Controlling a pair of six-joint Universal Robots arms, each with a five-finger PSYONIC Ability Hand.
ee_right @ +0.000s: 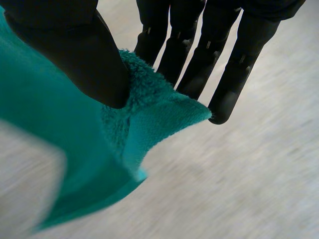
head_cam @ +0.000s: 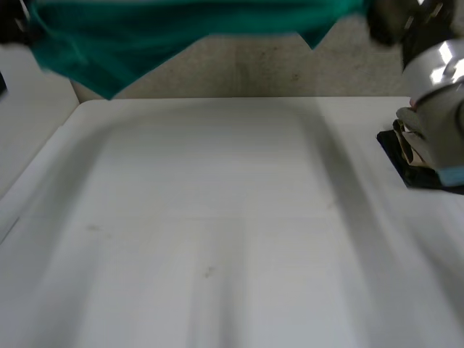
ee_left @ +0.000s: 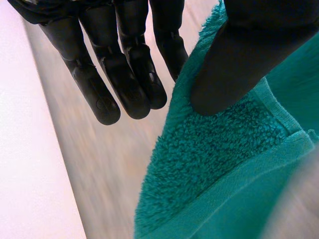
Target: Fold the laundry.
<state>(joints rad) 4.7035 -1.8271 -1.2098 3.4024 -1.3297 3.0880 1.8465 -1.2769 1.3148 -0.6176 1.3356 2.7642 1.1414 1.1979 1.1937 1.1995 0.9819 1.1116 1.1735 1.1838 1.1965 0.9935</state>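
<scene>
A teal towel (head_cam: 181,36) hangs in the air above the far edge of the white table (head_cam: 217,217), stretched between my two hands. My left hand (head_cam: 11,25) has its end at the left, my right hand (head_cam: 388,22) the end at the right. In the left wrist view the thumb (ee_left: 239,59) presses on the towel's (ee_left: 214,164) hemmed edge, and the straight fingers (ee_left: 124,74) stand beside it. In the right wrist view the thumb (ee_right: 75,55) pinches a corner of the towel (ee_right: 60,129) against the straight fingers (ee_right: 239,59). The towel's lower edge sags into points.
My right arm (head_cam: 435,109) reaches up along the table's right side. A flat black object (head_cam: 406,163) lies on the table beneath it. Beyond the table's far edge is a beige wall (head_cam: 254,69).
</scene>
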